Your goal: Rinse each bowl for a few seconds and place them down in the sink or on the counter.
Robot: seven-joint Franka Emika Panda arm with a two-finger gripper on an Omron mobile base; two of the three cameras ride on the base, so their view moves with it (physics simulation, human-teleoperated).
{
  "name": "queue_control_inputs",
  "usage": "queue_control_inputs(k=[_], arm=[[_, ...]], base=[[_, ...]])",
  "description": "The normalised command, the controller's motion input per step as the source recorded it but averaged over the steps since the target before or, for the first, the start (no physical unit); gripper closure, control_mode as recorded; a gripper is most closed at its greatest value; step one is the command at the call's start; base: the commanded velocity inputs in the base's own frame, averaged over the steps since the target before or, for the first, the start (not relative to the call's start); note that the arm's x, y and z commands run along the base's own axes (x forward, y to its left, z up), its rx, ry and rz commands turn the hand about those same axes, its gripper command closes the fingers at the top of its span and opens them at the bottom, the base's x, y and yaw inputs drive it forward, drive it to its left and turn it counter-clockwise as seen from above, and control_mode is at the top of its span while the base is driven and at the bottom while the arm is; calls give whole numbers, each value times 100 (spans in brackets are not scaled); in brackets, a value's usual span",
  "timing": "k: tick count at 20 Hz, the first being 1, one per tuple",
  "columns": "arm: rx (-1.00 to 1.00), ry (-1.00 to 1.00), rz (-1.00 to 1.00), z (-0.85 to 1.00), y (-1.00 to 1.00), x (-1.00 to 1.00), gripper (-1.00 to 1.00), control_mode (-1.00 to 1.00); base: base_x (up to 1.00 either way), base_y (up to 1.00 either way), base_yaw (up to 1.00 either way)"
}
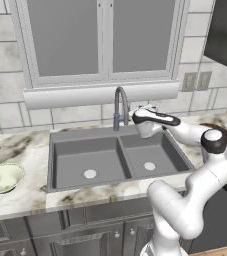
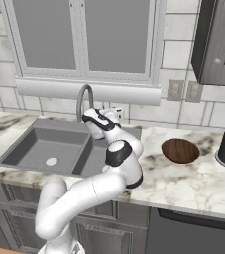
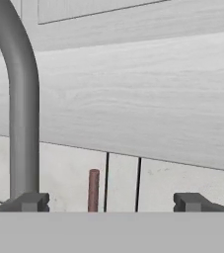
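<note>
The gripper (image 3: 111, 201) is held wide open and empty beside the faucet (image 1: 121, 107), above the back rim of the sink (image 1: 85, 150). The pale cream-green bowl (image 1: 3, 177) is seen on the counter (image 1: 25, 150) well left of the sink; the dark reddish-brown bowl (image 2: 180, 150), shallow and wide, to its right. Nothing is seen in either grey basin.

You had the cream-green bowl (image 1: 3, 177) upright on the table (image 1: 25, 150) left of the grey double sink (image 1: 116, 156); the reddish-brown bowl (image 2: 180, 150) sat right.
</note>
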Motion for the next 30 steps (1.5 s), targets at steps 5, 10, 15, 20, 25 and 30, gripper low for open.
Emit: queue_control_inputs(k=[5,10,15,20,25,30], arm=[[0,0,0,-14,0,33,-100,-100],[0,0,0,-12,-1,33,-100,-100],[0,0,0,-10,-2,32,-100,-100],[0,1,0,-12,0,31,-100,-100],[0,1,0,-12,-3,30,-100,-100],[1,1,0,-10,-16,21,100,-100]], base=[[0,0,0],[0,0,0],[0,0,0],[0,0,0],[0,0,0],[0,0,0]])
